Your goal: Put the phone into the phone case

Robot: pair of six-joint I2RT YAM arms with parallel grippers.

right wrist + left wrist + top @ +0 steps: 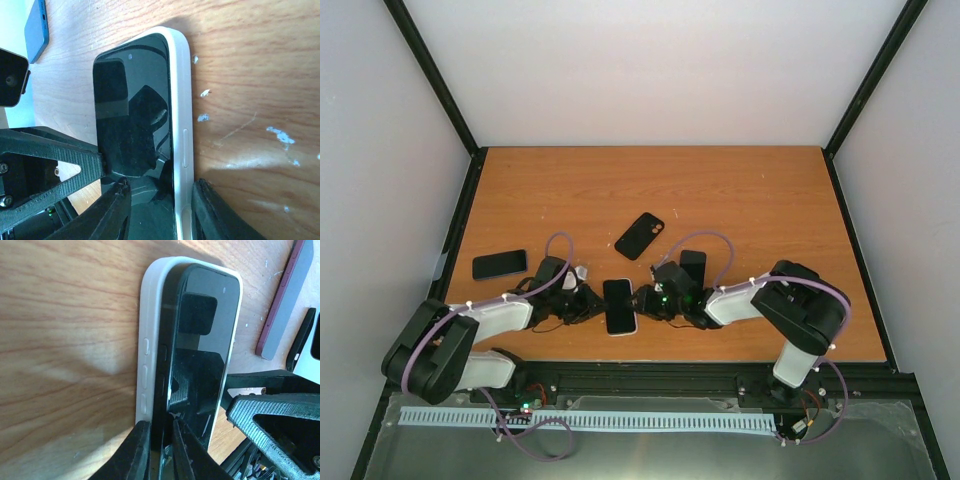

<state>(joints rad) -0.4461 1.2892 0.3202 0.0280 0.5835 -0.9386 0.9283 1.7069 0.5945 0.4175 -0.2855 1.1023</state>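
Step in hand: seating the phone in its case, with one long side in and the other not yet down.
Phone: the black, glossy-screened phone lies face up in the white, smooth-walled phone case.
Place: the pair rests on the orange-brown wood-grain worktop, at its near middle, between the two arms.
Left side of the fit: in the left wrist view the phone's long edge, with its side buttons, stands above the case wall instead of inside it.
Right side of the fit: in the right wrist view the screen sits level within the white rim, so that side looks seated.
Left fingers: drawn nearly together, pinching the raised edge of the phone at its near end.
Right fingers: partly apart, straddling the opposite long side, one over the screen and one against the case's outer wall. They appear to clamp the phone case steady.
Progress: judged well along, since only the raised edge is left to press home.
Next move calls for: pressure downward on the raised edge while the case wall gives outward, with the right side held firm.
Risk: a sideways shove would likely slide the pair across the worktop or lift the seated side out.
Nearby, apart from the work: a black phone or case further back, a dark phone to the left, and a dark slab just behind the right arm's wrist.
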